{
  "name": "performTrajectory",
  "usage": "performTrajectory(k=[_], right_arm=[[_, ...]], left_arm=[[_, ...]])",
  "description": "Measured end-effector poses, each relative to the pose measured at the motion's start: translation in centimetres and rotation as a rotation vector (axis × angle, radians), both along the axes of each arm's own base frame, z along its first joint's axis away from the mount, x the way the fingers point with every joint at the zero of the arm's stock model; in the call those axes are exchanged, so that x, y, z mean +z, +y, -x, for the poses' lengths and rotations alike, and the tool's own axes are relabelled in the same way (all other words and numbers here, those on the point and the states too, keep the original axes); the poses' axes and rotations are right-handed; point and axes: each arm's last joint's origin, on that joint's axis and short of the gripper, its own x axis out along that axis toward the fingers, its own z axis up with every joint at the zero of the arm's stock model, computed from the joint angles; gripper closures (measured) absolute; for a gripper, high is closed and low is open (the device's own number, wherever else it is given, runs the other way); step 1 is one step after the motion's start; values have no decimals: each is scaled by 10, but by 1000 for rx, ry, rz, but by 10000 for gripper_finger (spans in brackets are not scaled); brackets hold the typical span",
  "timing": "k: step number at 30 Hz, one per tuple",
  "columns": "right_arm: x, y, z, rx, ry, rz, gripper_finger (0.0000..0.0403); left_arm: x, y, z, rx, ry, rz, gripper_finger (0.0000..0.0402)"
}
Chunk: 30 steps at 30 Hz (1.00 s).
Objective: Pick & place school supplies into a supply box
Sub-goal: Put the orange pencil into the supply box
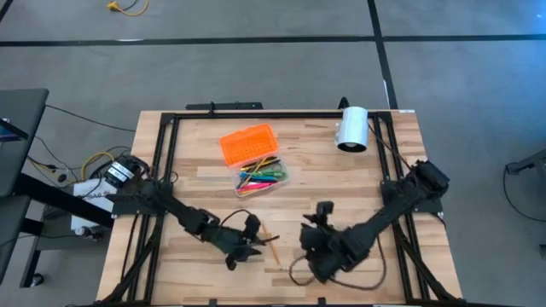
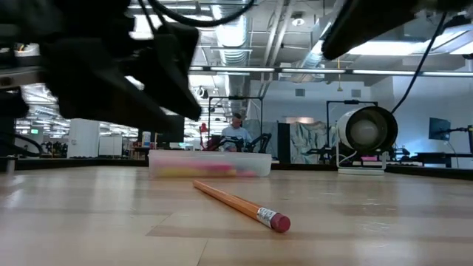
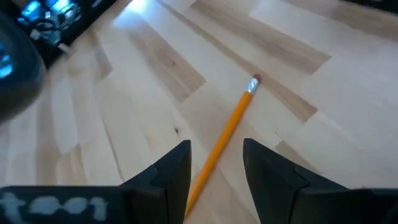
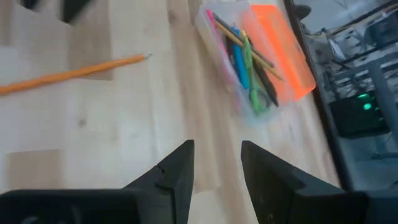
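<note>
Left claw [image 3: 216, 171] hangs part open over the orange wooden pencil [image 3: 227, 134] on the tabletop [image 3: 124, 93]; closing crooked might roll it away.

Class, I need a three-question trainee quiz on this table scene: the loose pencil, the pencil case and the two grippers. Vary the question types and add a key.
1. True or false: the orange wooden pencil with the pink eraser lies inside the clear plastic pencil case.
2. Which gripper has the pencil lying in line between its open fingers? A) left gripper B) right gripper
3. Fill in: the ribbed orange lid lies ____ the case, not on it.

Key: 1 false, it lies loose on the wooden table; 2 A; 3 beside.
</note>
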Motion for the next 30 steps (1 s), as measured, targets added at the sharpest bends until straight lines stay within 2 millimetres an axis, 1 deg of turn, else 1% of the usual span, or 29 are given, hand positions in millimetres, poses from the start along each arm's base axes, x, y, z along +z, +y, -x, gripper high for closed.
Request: performTrajectory(k=[4, 8, 11, 14, 18, 24, 30], right_arm=[[1, 29, 24, 26, -90, -27, 278], [3, 55, 50, 74, -195, -28, 278], [4, 69, 67, 95, -265, -46, 278], [3, 78, 78, 98, -307, -83, 278], [-11, 88, 86, 106, -310, -80, 278], [-34, 95, 83, 107, -288, -19, 278], [-36, 92, 79, 95, -288, -12, 278]], left_arm=[[0, 18, -12, -46, 30, 60, 264], [-2, 33, -18, -70, 55, 77, 273], [-2, 41, -21, -91, 63, 102, 283], [-2, 44, -22, -118, 66, 119, 292], [-1, 45, -23, -128, 63, 126, 298], [1, 44, -24, -133, 31, 130, 291], [2, 42, -24, -151, 12, 119, 281]])
